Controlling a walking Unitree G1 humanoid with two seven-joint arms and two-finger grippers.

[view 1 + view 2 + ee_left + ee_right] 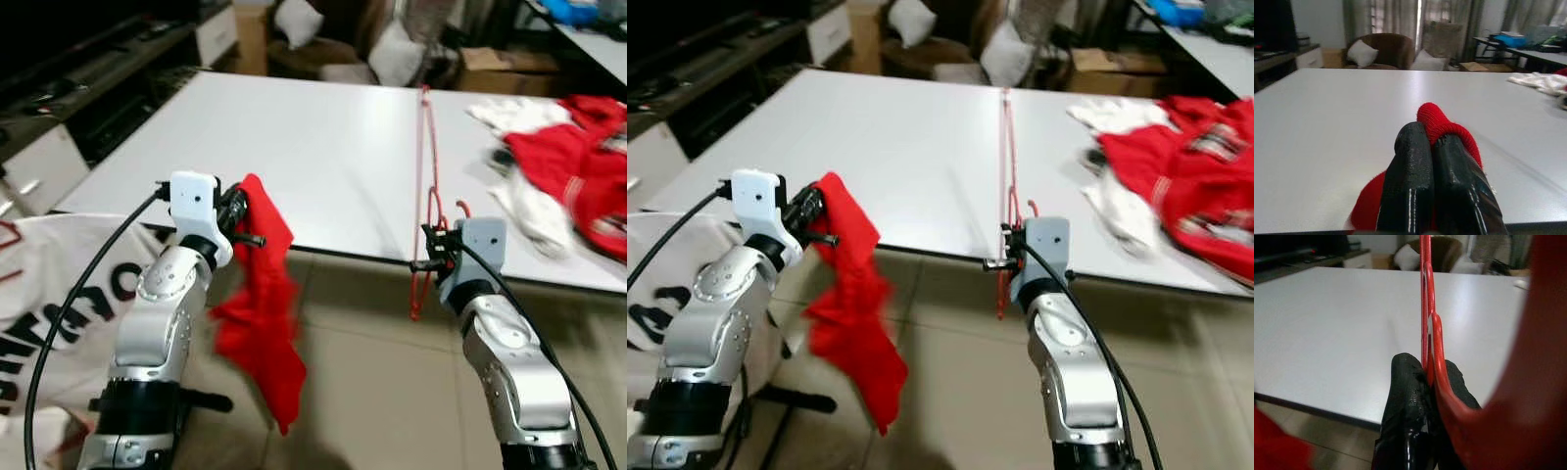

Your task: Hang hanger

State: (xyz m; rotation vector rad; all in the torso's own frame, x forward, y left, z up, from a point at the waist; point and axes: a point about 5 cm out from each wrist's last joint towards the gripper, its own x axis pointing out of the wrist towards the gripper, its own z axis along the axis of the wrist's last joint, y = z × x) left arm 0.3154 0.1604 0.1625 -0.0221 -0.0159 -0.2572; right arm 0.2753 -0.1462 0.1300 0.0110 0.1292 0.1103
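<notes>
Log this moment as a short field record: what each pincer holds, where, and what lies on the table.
left pincer: shut on red cloth, which hangs below the table edge
right pincer: shut on red hanger, held at the white table's near edge
table, far right: pile of red and white clothes
robot's left: white printed garment

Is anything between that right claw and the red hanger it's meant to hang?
No. The right claw is shut on the hanger itself, nothing between them. The left claw grips a red cloth off to the side.

Soft red cloth (pixel 257 294), thin glossy red plastic hanger (pixel 428 176), smooth matt white table (pixel 294 147), rough-textured black pincer fingers (pixel 1410 186).
</notes>
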